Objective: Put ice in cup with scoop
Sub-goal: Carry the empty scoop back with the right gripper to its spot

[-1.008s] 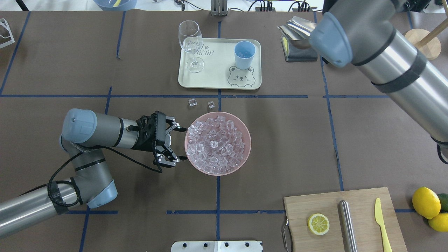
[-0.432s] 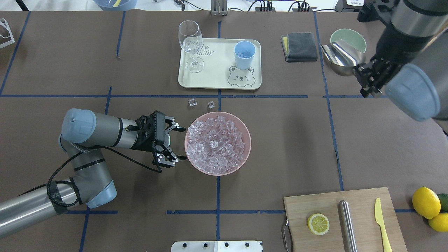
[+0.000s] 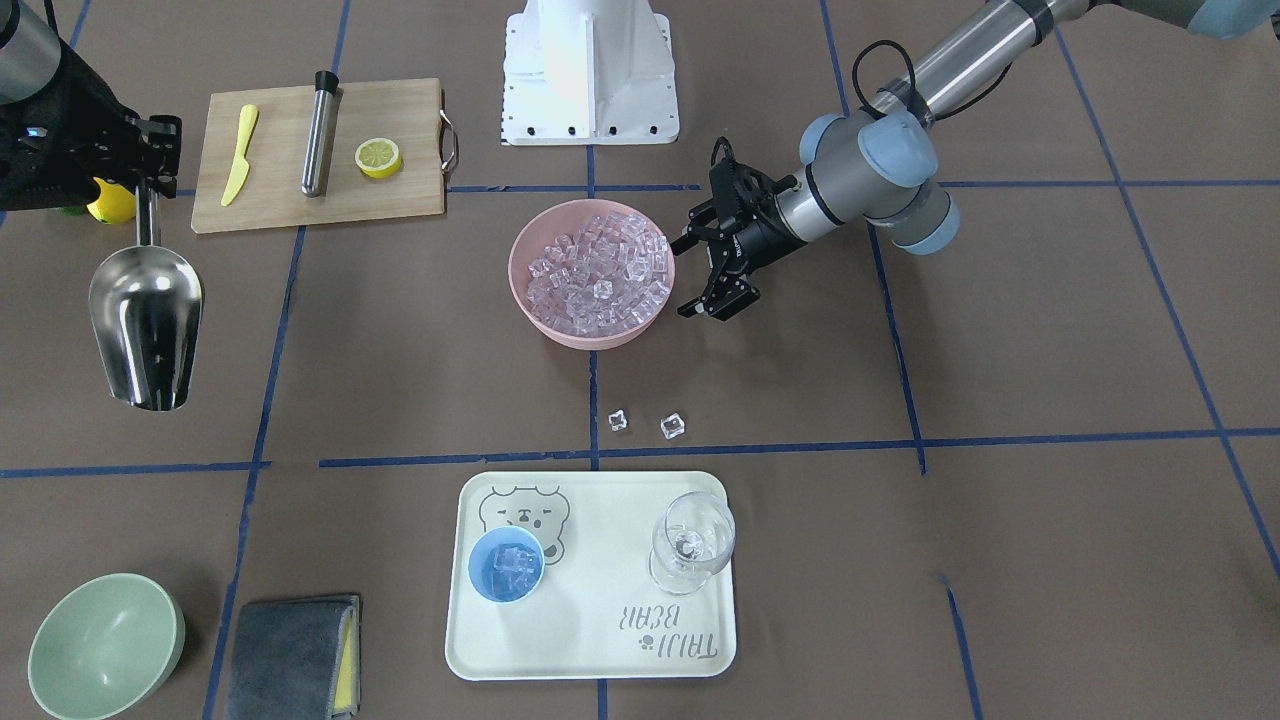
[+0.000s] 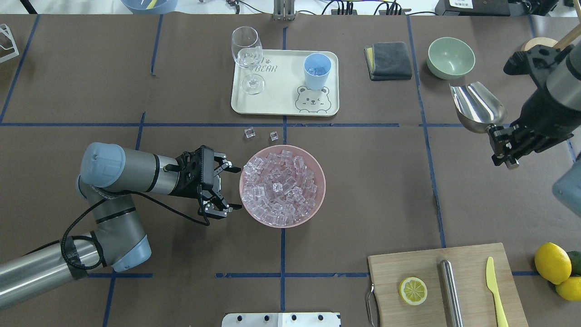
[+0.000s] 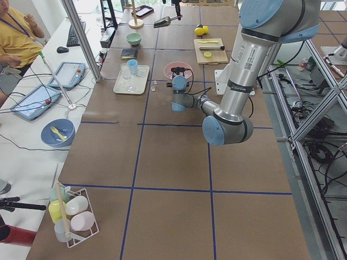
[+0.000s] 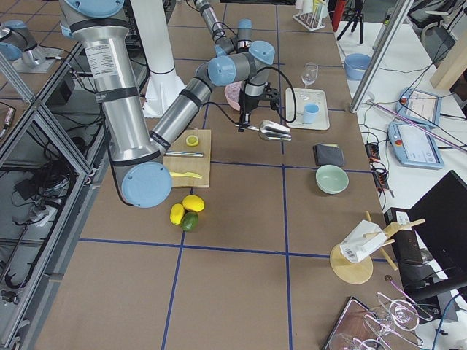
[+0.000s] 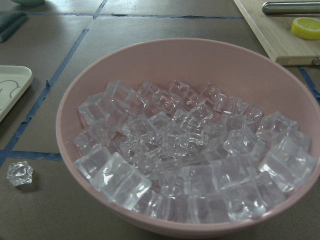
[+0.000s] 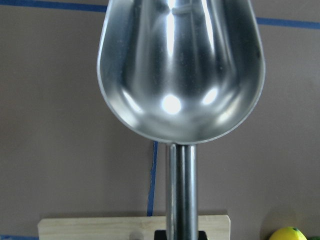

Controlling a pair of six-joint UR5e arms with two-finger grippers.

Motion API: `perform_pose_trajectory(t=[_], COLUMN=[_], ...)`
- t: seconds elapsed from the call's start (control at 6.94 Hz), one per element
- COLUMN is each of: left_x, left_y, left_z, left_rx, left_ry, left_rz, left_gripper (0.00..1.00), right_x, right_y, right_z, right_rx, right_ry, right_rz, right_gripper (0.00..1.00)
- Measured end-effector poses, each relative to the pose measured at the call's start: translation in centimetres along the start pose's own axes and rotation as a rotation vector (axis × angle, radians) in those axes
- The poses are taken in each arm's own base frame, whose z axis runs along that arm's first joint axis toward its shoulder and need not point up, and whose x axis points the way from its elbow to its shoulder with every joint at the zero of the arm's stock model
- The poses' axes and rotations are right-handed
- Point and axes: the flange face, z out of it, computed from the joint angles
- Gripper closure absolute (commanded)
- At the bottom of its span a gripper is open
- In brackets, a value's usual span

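The brown table point(image 4: 372, 190) fills the overhead view and has blue tape lines on it. The left arm point(image 4: 131, 171) comes in from the lower left. Its left pincer point(image 4: 236, 187) is spread wide and holds nothing. Its two tips sit just beside the left rim of the pink bowl point(image 4: 320, 181).

The right arm point(image 4: 556, 97) comes in at the right edge. The right pincer point(image 4: 501, 147) is pinching the thin handle of the scoop point(image 4: 476, 106). The scoop is up in the air on the right side, with its mouth pointing to the upper left. It is empty inside. The table under it is bare. The green bowl point(image 4: 451, 57) is just above the scoop in the picture, and the wooden board point(image 4: 470, 272) is far down in the lower right corner. A wide bare strip lies between the scoop and the pink bowl.

The tray point(image 4: 279, 102) sits in the upper middle. The wine glass point(image 4: 247, 45) stands at its left edge. The cup point(image 4: 317, 72) stands near its right edge, with a few bits of ice inside. The pink bowl in the middle is heaped with ice point(image 4: 281, 186). Two loose cubes point(image 4: 249, 132) lie in the gap between the bowl and the tray.
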Motion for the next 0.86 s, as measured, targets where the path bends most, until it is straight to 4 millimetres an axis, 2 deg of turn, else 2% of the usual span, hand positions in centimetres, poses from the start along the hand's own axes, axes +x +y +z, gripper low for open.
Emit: perform_pose_trajectory(t=[0.43, 0.58, 0.86], left_x=[0.1, 0.1, 0.1], left_y=[0.1, 0.1, 0.1], left_z=[0.1, 0.1, 0.2], left_rx=[-0.002, -0.002, -0.003], left_ry=[0.002, 0.002, 0.002], left_rz=[0.002, 0.003, 0.003], left_gripper=[0.0, 0.0, 0.0], right_x=[4.4, 5.3, 5.2], right_y=[3.6, 4.2, 4.9], right_z=[8.9, 11.4, 15.6], right_rx=[0.103, 0.12, 0.136], right_ry=[-0.071, -0.08, -0.05], right_rz=[0.072, 0.093, 0.101], right_gripper=[1.0, 1.0, 1.0])
